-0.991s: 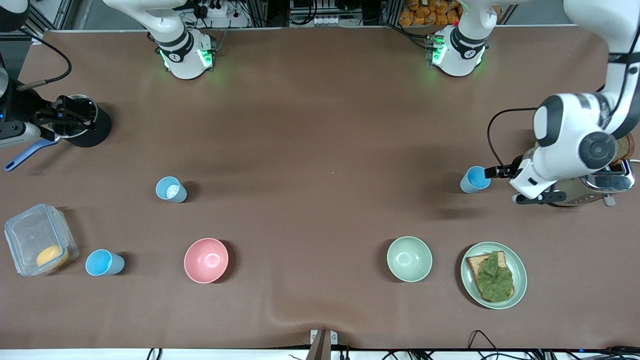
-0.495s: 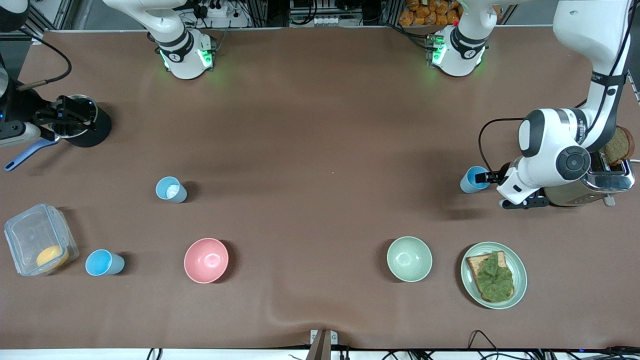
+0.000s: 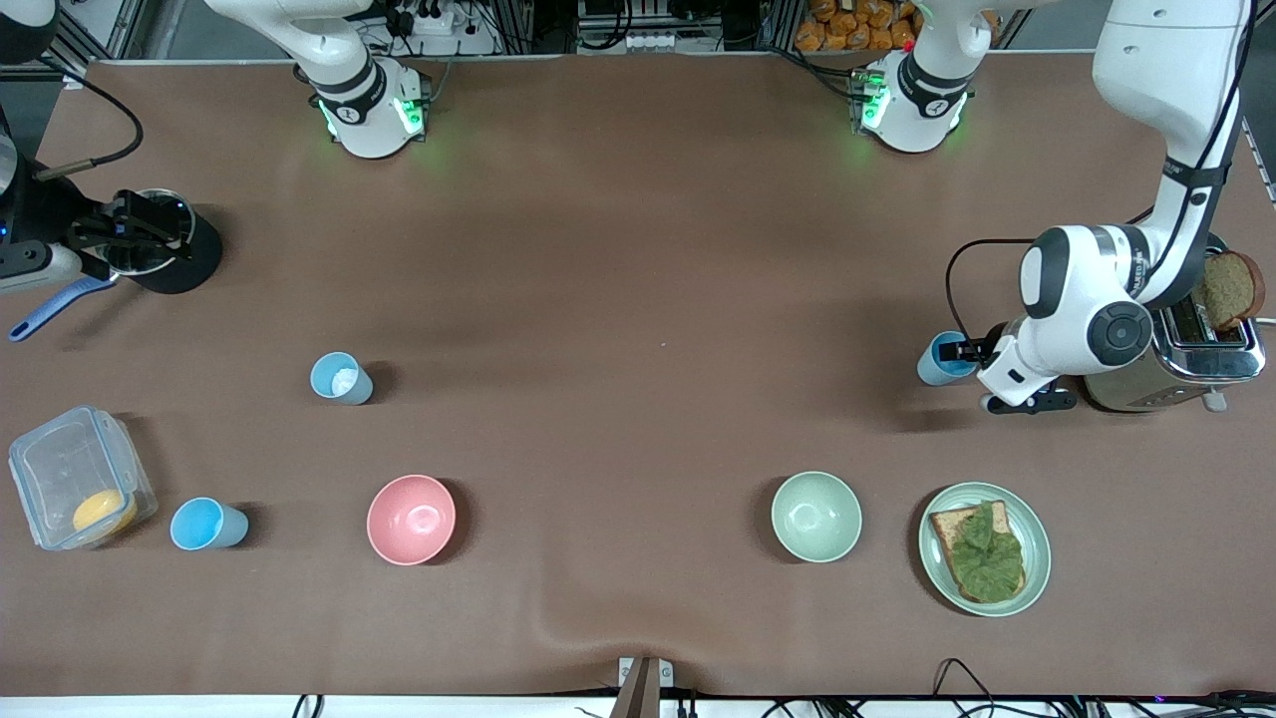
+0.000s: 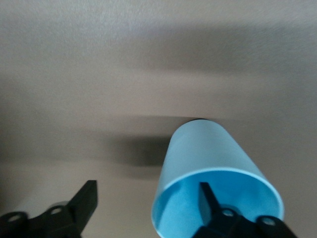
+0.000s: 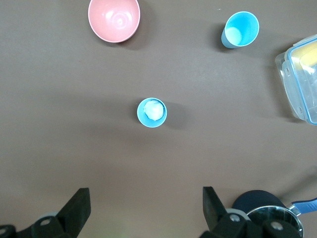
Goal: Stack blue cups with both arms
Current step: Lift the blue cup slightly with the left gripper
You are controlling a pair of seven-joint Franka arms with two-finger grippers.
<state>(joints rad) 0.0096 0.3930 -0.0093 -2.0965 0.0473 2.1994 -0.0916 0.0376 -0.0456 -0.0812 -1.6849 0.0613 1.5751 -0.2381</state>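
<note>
A blue cup (image 3: 939, 361) stands toward the left arm's end of the table, beside the toaster. My left gripper (image 3: 963, 351) is open at its rim. In the left wrist view one finger (image 4: 207, 196) is inside the cup (image 4: 208, 148) and the other finger is outside it, so the left gripper (image 4: 146, 184) straddles the wall. A paler blue cup (image 3: 341, 379) with something white inside and a sky blue cup (image 3: 207, 525) stand toward the right arm's end. My right gripper (image 3: 145, 234) waits open over a black pot. From the right wrist view (image 5: 144, 190) I see both cups (image 5: 152, 112) (image 5: 240, 29).
A pink bowl (image 3: 411, 519) and a pale green bowl (image 3: 815, 516) sit nearer the front camera. A plate with bread and lettuce (image 3: 1037, 558) lies beside the green bowl. A toaster (image 3: 1176, 364) holds bread. A clear lidded box (image 3: 60, 469) and a black pot (image 3: 189, 261) are at the right arm's end.
My left arm has swung toward the blue cup, and its gripper has reached the cup's rim with one finger inside. The cup and the right arm have not moved.
</note>
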